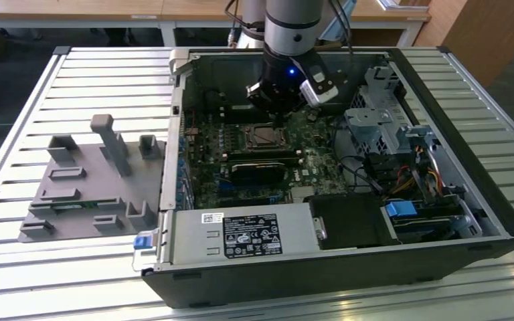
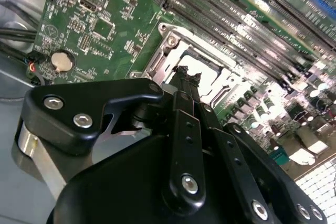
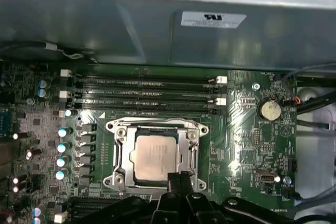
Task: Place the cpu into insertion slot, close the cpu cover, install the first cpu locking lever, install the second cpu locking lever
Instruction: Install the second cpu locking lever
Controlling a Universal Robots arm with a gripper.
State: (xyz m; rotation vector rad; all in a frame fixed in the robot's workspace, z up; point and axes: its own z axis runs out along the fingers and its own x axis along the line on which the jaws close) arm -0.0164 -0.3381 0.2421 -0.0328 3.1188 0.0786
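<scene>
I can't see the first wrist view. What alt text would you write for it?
A silver-topped cpu sits in its insertion slot with the silvery cpu cover framing it, on a green motherboard. The black gripper has its fingertips together at the socket's edge. Long black memory slots and a grey case wall lie beyond.

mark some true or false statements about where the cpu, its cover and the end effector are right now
1. The cpu sits in the insertion slot. True.
2. The cpu cover stands raised, clear of the chip. False: in the first wrist view the frame lies flat around the chip.
3. The end effector hangs over the socket's edge with its fingers pressed together. True.
4. The end effector carries the cpu. False: the chip lies in the socket, with nothing between the fingers.
5. In the exterior view the arm reaches over the grey fixture beside the computer case. False: it reaches down into the case.
</scene>
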